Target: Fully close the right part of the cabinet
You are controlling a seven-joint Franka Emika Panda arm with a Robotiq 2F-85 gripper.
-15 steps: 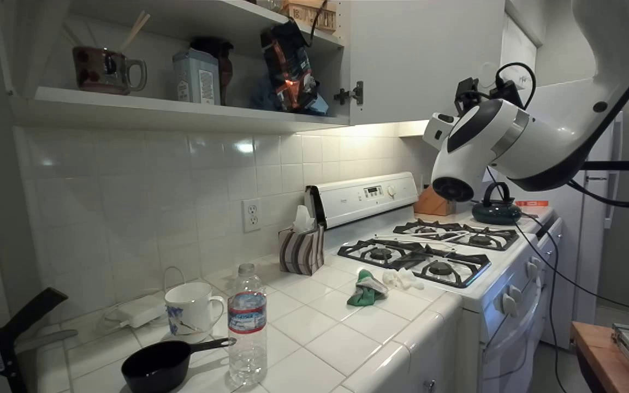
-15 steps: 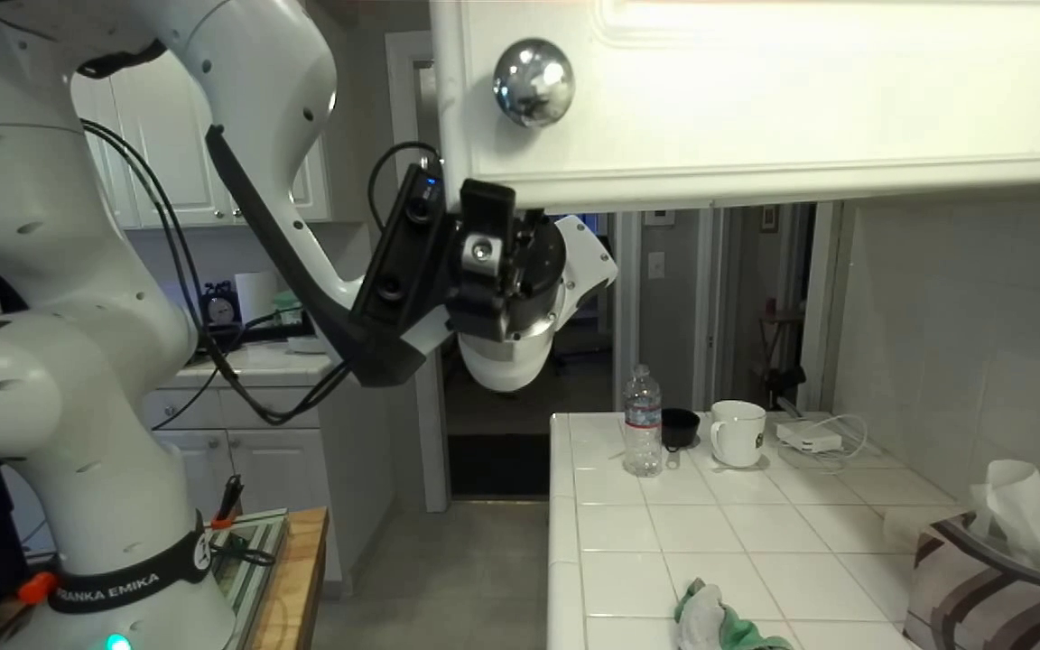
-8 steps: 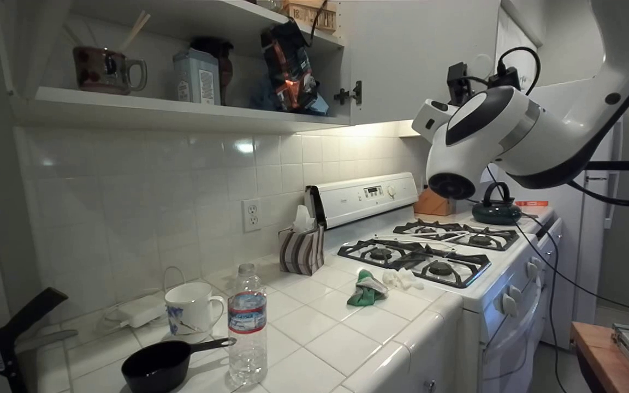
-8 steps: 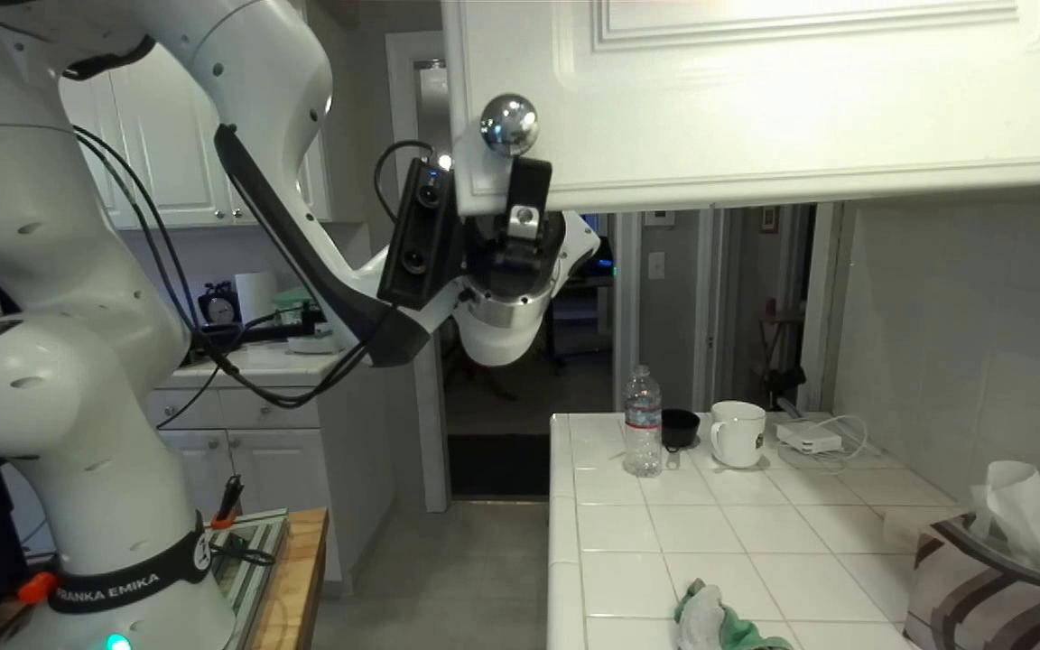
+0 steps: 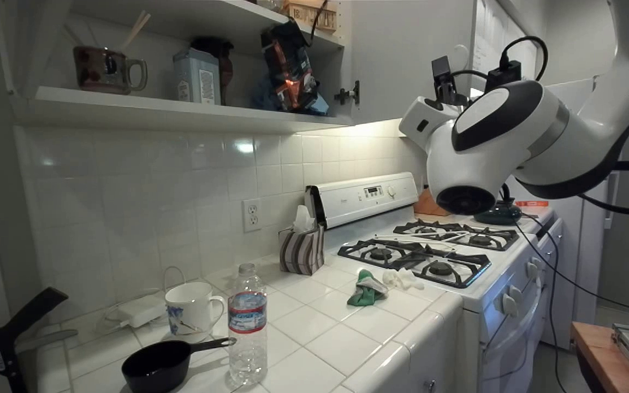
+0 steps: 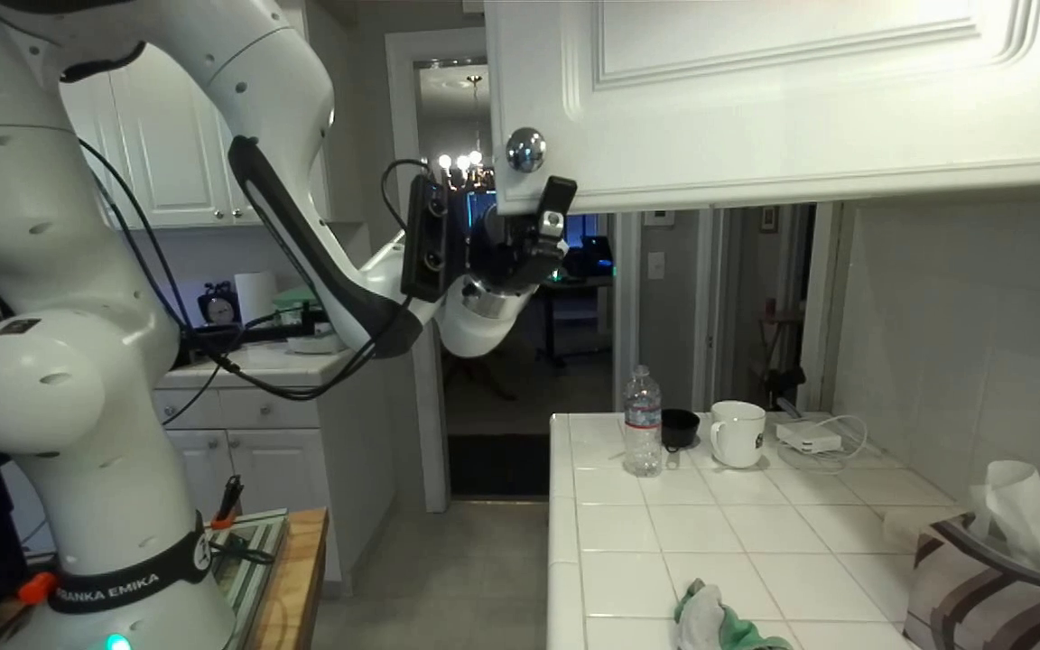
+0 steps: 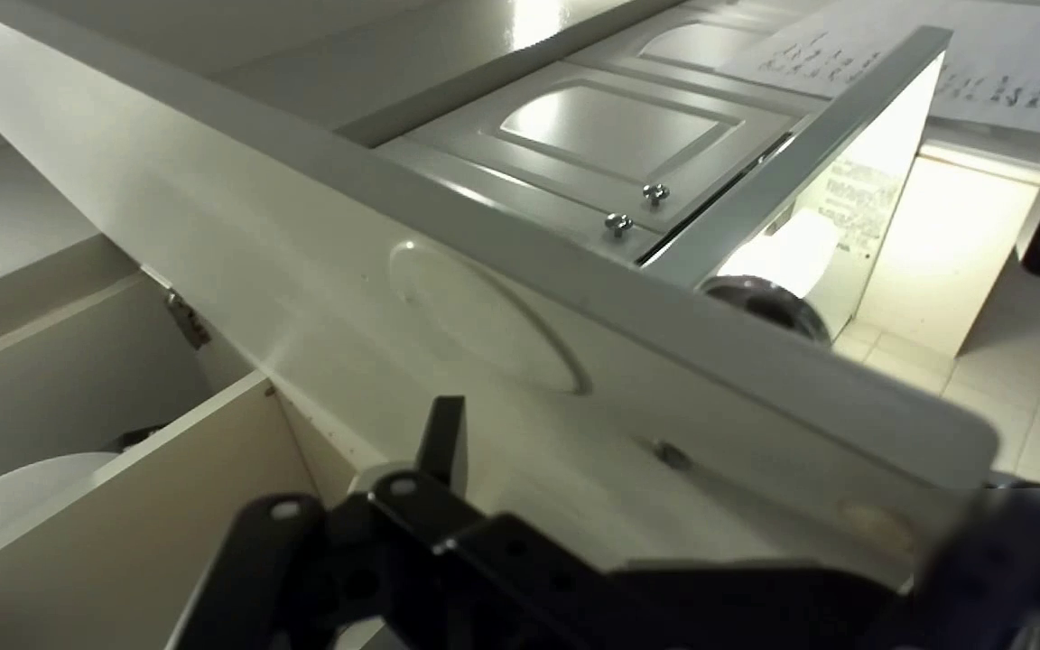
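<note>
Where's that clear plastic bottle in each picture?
In an exterior view: bottle low, left of centre.
In an exterior view: bottle below and right of centre.
Wrist view: not there.
Shared landmark: the open cabinet door, diagonal in the wrist view, high in both exterior views.

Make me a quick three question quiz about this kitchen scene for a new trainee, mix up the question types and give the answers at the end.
1. True or false: the right cabinet door stands open.
2. Which is nearest the plastic bottle: A) kettle, B) small black pan, C) tissue box?
3. Fill in: a shiny round ____ sits near the door's lower corner.

Key: 1, true; 2, B; 3, knob.
</note>
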